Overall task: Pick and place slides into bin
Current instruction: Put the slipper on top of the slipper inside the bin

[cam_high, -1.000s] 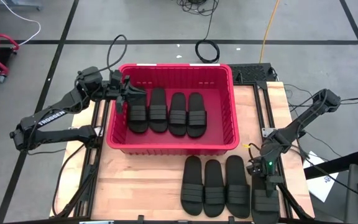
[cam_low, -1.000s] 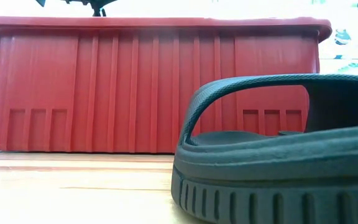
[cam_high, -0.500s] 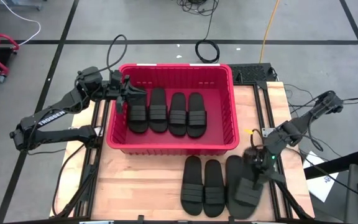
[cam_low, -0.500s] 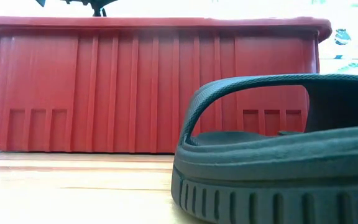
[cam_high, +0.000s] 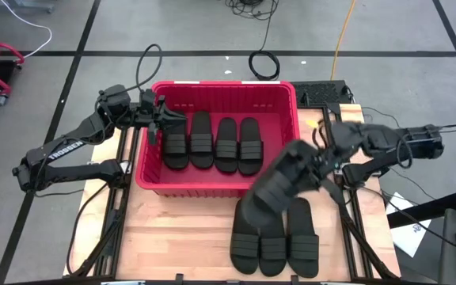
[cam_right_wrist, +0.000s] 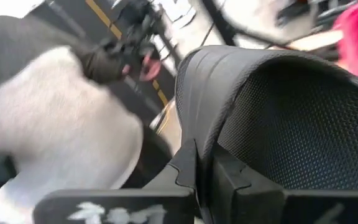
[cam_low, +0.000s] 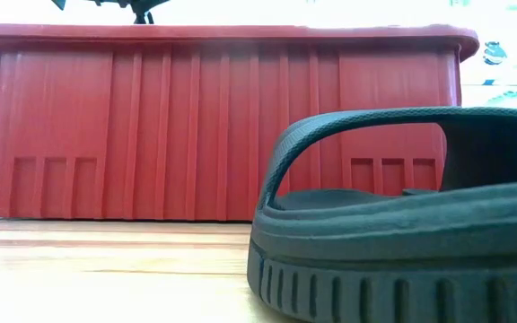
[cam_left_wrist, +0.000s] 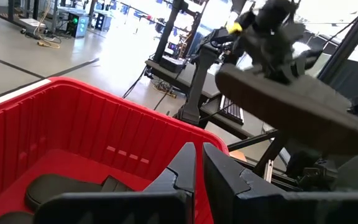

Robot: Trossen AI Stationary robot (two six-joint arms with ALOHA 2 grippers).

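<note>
Note that the right gripper (cam_high: 321, 162) is clamped on one slide (cam_high: 282, 179) and holds it in the air, tilted, over the bin's near right corner and the table (cam_high: 180, 229). Three slides (cam_high: 274, 237) lie side by side on the table below it. The left gripper (cam_high: 161, 119) is closed on nothing, above the left end of the bin (cam_high: 220, 185), beside four slides (cam_high: 212, 144) lying inside.

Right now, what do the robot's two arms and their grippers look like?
Both arms are dark, jointed and slim. The left arm carries white "TROSSEN" lettering along one link, with black cables looping behind it. The left gripper and right gripper each have two flat, black, angular fingers.
</note>
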